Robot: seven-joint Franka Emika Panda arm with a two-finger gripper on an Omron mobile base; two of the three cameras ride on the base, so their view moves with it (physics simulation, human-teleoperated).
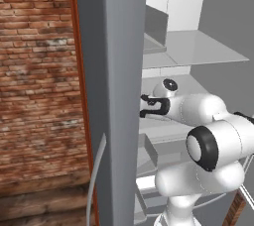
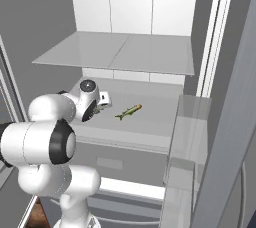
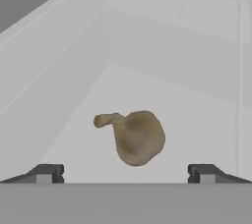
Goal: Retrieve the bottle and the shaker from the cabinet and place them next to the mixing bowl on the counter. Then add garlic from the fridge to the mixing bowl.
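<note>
Garlic, a tan-brown rounded bulb with a short curled stem (image 3: 137,137), lies on the pale white-grey shelf (image 3: 197,134) inside the tall grey metallic fridge (image 1: 111,71), near the corner where side and back walls meet. In the hand view it sits between and just beyond the hand's (image 3: 125,173) two dark fingertips, which stand wide apart and hold nothing. The right base view adds a slim green-and-orange fish (image 2: 129,111) lying on the same shelf beside the white arm.

Both base views facing the open fridge (image 2: 150,57); hand view close over its shelf.
</note>
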